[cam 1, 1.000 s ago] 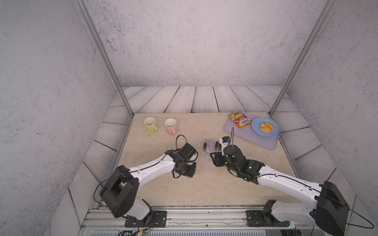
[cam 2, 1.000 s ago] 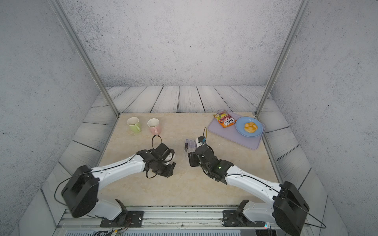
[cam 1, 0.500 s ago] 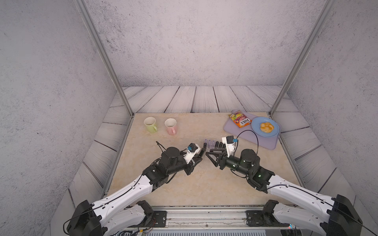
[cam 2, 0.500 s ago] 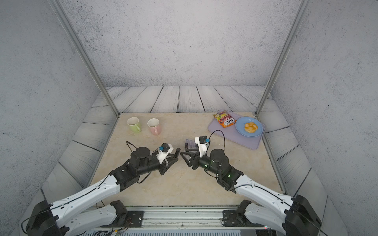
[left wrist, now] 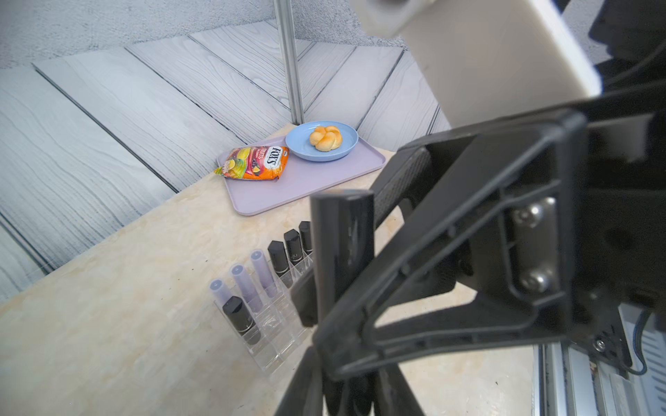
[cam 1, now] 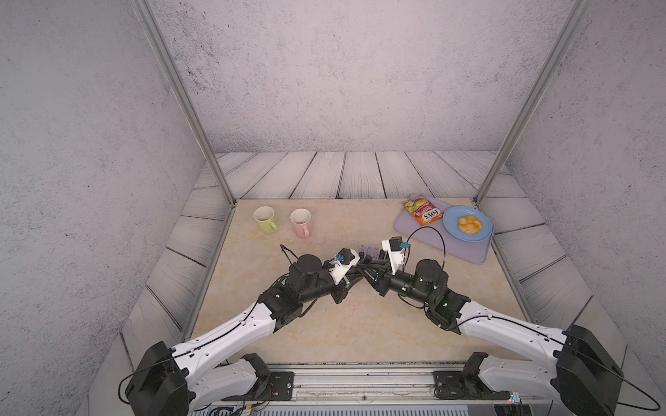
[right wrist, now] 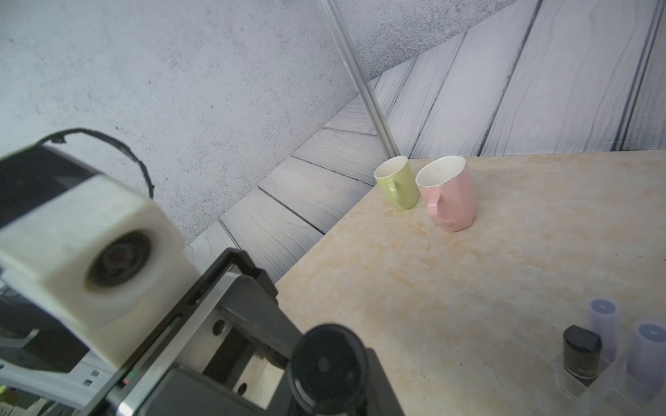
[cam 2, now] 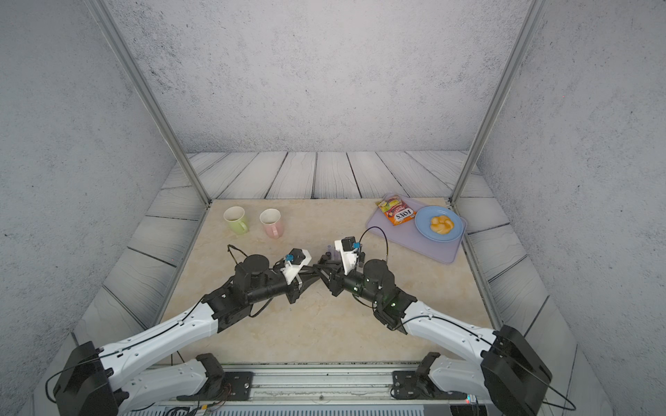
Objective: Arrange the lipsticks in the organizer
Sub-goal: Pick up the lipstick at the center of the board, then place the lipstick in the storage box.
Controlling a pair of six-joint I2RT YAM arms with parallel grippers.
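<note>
Soft, even light fills the booth, bright all over, with only faint shadows on the counter (cam 1: 324, 331). Both top views show the frame posts (cam 1: 182, 97) straight but slanting. The wrist views go soft up close: the black lipstick (left wrist: 342, 245) blurs, streaked with glare.

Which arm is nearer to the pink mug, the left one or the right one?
Left. The left arm lies just on the robot's side of the pink mug. The right arm is farther off, toward the tray.
</note>
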